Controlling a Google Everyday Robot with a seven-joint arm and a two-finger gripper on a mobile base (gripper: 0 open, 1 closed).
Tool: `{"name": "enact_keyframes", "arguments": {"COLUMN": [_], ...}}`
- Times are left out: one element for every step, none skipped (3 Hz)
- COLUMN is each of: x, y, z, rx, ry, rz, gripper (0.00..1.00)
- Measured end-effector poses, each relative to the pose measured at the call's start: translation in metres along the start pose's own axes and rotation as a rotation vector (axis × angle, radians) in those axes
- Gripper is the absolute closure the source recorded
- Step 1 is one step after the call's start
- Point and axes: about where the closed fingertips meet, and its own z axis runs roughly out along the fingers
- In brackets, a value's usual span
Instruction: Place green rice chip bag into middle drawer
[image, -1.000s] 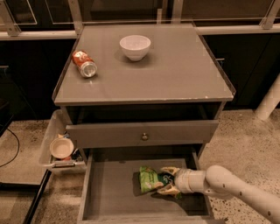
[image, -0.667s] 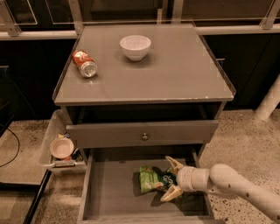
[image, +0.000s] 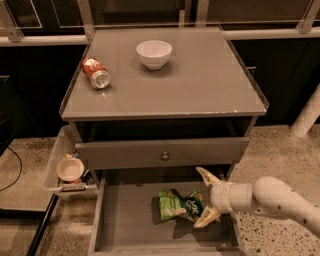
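The green rice chip bag (image: 179, 204) lies crumpled on the floor of the open middle drawer (image: 127, 227), right of its centre. My gripper (image: 205, 197) is open just to the right of the bag, over the drawer's right part. One finger (image: 206, 175) points up and back, the other (image: 206, 217) points down beside the bag's right edge. The bag is free of the fingers.
An orange soda can (image: 96, 73) lies on its side and a white bowl (image: 154, 53) stands on the cabinet top. The closed drawer front with a brass knob (image: 165, 156) is above the open drawer. A bin with a small bowl (image: 69, 169) sits at the left.
My gripper has opened and let go of the bag, which now lies on the drawer floor. The gripper has drawn slightly to the right.
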Motion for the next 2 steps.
{"name": "enact_keyframes", "arguments": {"x": [-0.016, -0.028], "y": [-0.018, -0.030], "z": [-0.041, -0.080], "rx": [-0.004, 0.018], "ry": [0.049, 0.102], "rz": [-0.071, -0.135], "gripper": [0.00, 0.00]}}
